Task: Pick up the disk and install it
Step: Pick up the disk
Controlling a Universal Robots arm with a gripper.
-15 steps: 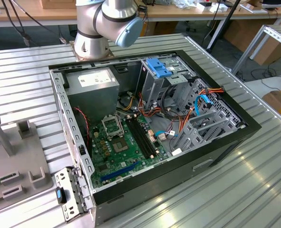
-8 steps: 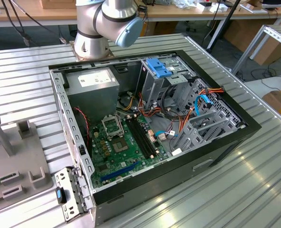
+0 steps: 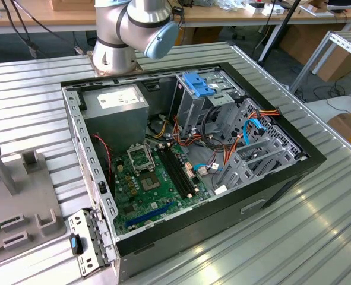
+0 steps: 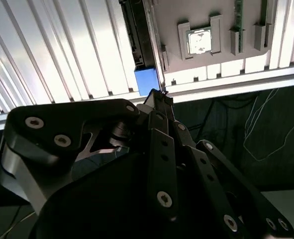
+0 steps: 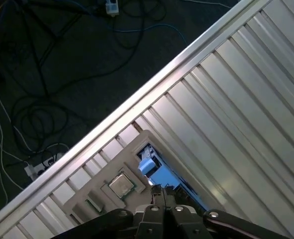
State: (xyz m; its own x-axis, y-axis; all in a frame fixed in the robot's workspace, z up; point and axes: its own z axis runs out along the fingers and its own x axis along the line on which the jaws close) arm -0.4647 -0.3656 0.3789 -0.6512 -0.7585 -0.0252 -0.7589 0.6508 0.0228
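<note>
Seemingly set on edge, the disk (image 5: 159, 175) (image 4: 146, 79) stands in a corner slot of the grey tray (image 4: 196, 12), with a bare processor chip (image 5: 121, 185) just beside it. In both wrist views the claw (image 5: 161, 190) lines up with the disk's blue end; whether it is clenched or released cannot be told. In the exterior view, on the ribbed surface (image 3: 318, 237), the tray lies at 8 o'clock from the open computer case (image 3: 282, 178) and the arm base (image 3: 113, 56) at 12 o'clock. The power supply (image 3: 119, 116) carries a white sticker (image 3: 119, 97) whose print is too small to read.

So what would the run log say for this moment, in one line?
phase: pickup | disk: by grey fixture, near table edge | gripper: at its blue carrier | install: not yet
</note>
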